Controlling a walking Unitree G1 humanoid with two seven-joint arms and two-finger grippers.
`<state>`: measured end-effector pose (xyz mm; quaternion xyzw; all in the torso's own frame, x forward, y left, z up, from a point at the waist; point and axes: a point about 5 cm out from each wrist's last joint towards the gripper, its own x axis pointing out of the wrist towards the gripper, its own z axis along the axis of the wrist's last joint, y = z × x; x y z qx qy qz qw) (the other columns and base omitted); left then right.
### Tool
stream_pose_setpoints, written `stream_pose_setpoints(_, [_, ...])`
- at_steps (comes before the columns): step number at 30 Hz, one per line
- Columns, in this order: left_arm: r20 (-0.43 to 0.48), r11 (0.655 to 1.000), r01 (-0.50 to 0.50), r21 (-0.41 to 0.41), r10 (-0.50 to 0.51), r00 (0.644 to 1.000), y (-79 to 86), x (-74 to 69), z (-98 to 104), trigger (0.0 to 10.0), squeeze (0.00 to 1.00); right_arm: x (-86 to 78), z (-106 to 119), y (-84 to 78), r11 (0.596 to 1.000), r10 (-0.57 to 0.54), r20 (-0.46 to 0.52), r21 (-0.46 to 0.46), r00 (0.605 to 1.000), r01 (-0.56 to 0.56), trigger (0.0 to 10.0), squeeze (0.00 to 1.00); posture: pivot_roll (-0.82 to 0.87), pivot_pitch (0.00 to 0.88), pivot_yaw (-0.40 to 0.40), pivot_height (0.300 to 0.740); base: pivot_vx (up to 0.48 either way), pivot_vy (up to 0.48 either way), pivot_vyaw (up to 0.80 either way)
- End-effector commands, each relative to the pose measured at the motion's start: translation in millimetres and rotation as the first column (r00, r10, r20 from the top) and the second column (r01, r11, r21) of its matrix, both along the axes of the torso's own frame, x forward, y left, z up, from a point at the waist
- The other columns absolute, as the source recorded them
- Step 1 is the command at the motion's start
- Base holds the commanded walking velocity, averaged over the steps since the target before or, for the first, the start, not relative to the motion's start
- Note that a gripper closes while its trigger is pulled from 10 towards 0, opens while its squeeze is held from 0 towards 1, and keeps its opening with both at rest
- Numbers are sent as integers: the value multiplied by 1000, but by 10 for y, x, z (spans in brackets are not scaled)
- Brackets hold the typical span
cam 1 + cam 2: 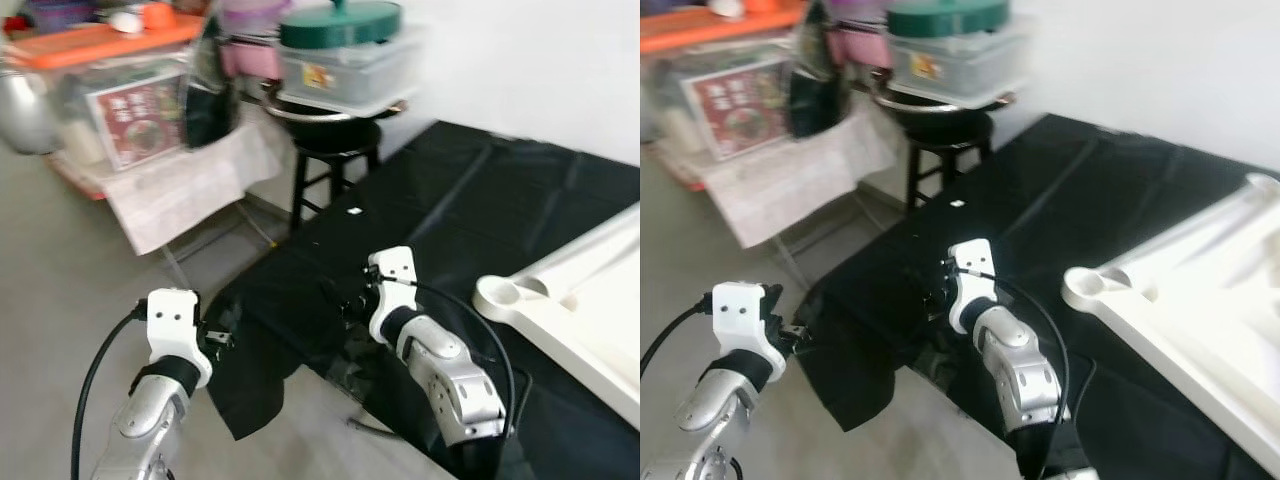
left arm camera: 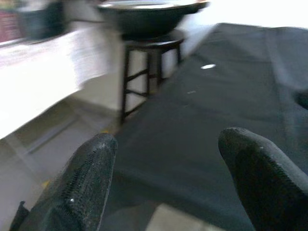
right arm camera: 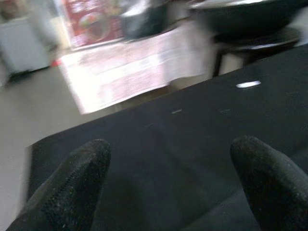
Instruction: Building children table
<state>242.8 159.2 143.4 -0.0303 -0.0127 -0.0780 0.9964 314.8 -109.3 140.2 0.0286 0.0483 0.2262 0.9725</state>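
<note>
A white plastic table top (image 1: 585,310) lies flat on a black sheet (image 1: 470,220) at the right, with a round leg socket (image 1: 505,293) at its near corner. My right gripper (image 1: 345,300) hovers low over the sheet's near-left part, well left of the table top. In the right wrist view its fingers (image 3: 72,183) stand apart and open over bare black cloth. My left gripper (image 1: 215,338) is at the sheet's left edge above the grey floor. It is open too, with nothing between its fingers (image 2: 82,187).
A black stool (image 1: 330,160) carries a dark bowl and a clear box with a green lid (image 1: 345,50) beyond the sheet. Left of it a cloth-draped low table (image 1: 180,185) holds storage boxes (image 1: 110,90). A small white scrap (image 1: 354,211) lies on the sheet.
</note>
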Motion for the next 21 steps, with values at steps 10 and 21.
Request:
stream_pose_setpoints(10, [15,996,-31,79,30,999,71,-20,-3,10000,0,0,11,74,999,22,2,40,1000,-22,10000,0,-8,0,49,740,0,0,-800])
stream_pose_setpoints(21, [18,995,-48,90,46,999,90,-12,7,10000,0,5,14,77,999,24,0,48,1000,-24,10000,0,-6,0,48,740,0,0,-800])
